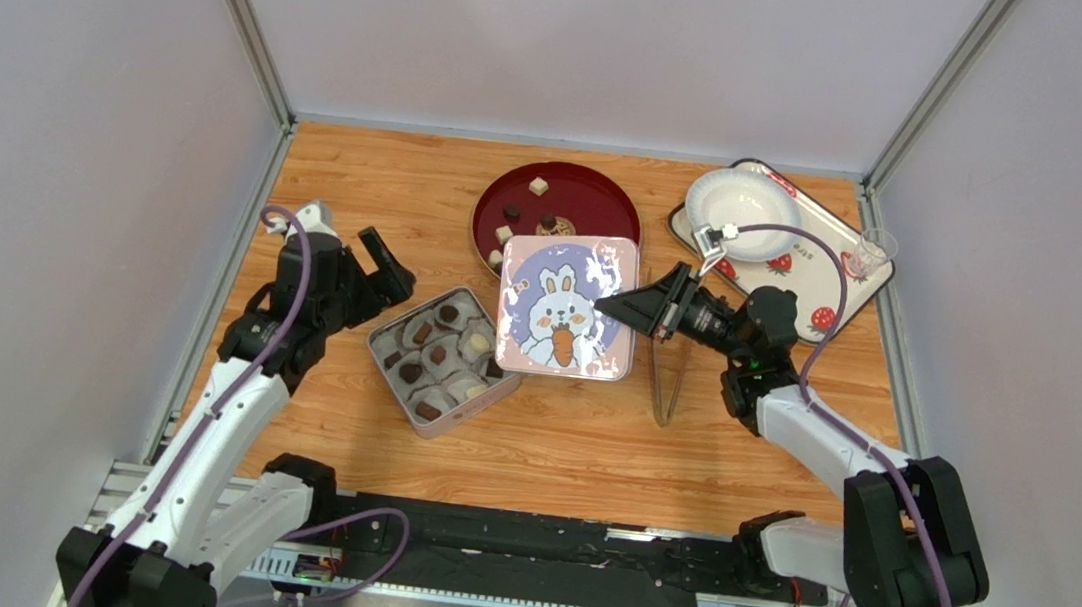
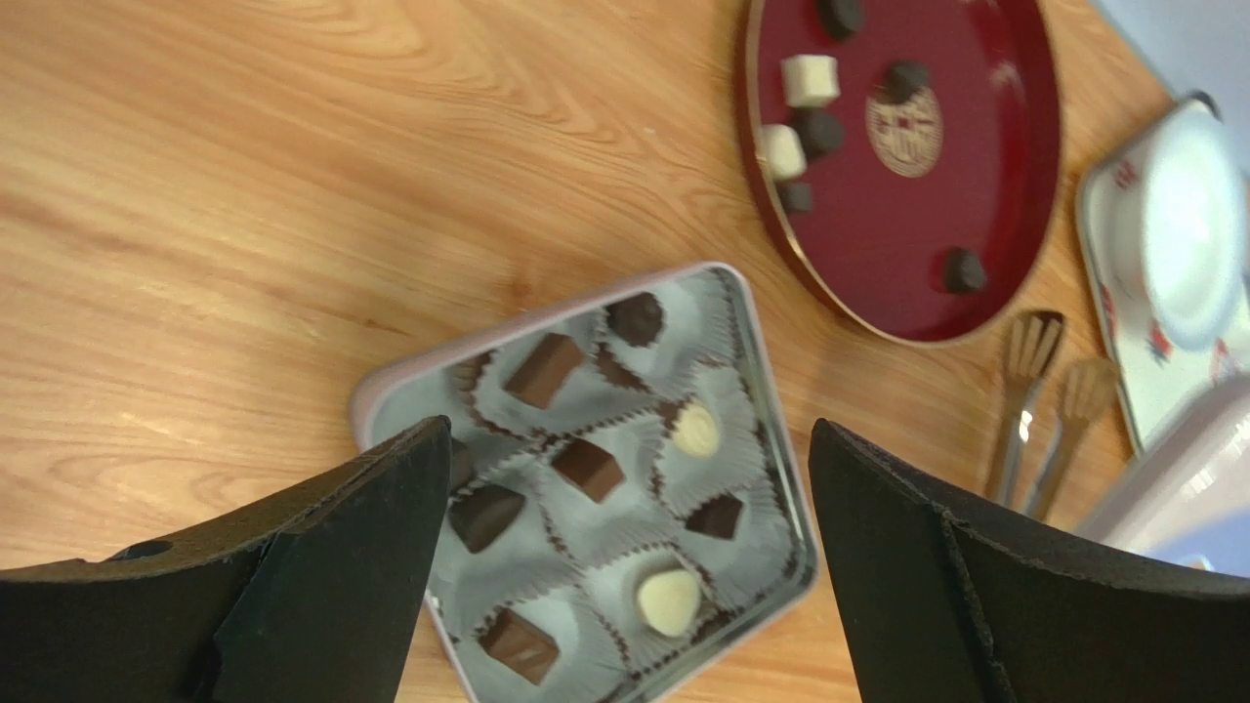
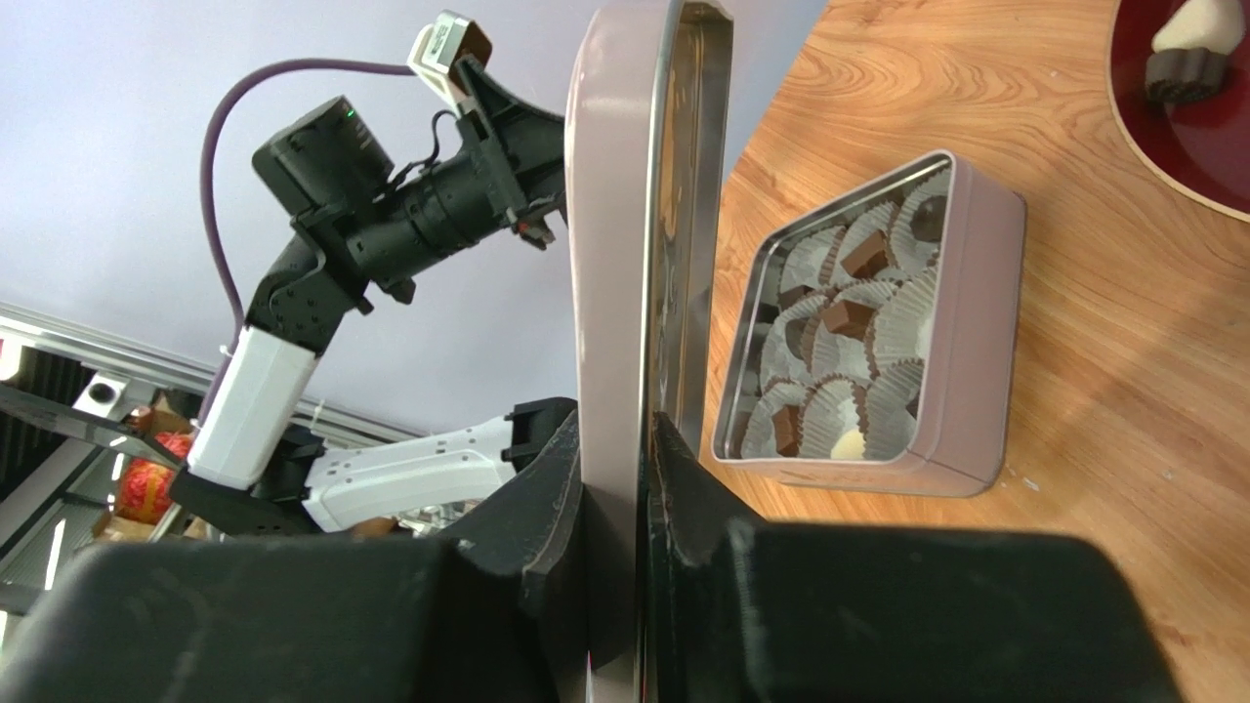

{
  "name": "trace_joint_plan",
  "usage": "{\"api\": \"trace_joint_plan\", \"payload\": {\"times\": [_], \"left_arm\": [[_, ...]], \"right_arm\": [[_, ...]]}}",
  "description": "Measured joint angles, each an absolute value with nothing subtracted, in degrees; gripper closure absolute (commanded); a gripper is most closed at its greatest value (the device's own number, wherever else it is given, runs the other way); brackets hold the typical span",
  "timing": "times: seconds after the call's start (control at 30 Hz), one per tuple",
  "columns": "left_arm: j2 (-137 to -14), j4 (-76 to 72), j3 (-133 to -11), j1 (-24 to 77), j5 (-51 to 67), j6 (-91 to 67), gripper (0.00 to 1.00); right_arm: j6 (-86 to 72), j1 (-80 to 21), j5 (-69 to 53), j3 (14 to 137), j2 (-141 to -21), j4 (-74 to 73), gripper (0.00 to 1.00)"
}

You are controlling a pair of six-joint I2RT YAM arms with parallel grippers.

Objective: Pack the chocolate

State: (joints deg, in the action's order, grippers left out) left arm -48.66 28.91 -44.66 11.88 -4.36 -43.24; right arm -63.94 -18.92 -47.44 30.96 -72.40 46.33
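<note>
Pink lid [image 1: 567, 306], rabbit-and-carrot print, clamped by right gripper [image 3: 619, 440]; left gripper [image 2: 628, 437] spread wide near chocolate [image 2: 587, 469] tin [image 2: 385, 384].

White arms [image 1: 209, 435] w/ blk joints [image 1: 914, 547], purple cables [image 1: 295, 293]

Chocolate [image 2: 546, 369] in tin [image 2: 385, 384], plate [image 2: 1013, 161] behind
</note>
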Motion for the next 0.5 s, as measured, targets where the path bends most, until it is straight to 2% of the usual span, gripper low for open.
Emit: {"api": "trace_joint_plan", "payload": {"times": [0.23, 0.5], "left_arm": [[-59.9, 25.4, -43.9, 4.8, -2.0, -41.6, 0.01], [-73.9, 22.4, -44.1, 2.6, 3.0, -40.4, 0.01]], "right_arm": [[-60.6, -18.9, -47.1, 30.1, -71.0, 41.8, 1.0], [-58.3, -18.7, -46.9, 29.8, -69.7, 37.9, 1.0]]}}
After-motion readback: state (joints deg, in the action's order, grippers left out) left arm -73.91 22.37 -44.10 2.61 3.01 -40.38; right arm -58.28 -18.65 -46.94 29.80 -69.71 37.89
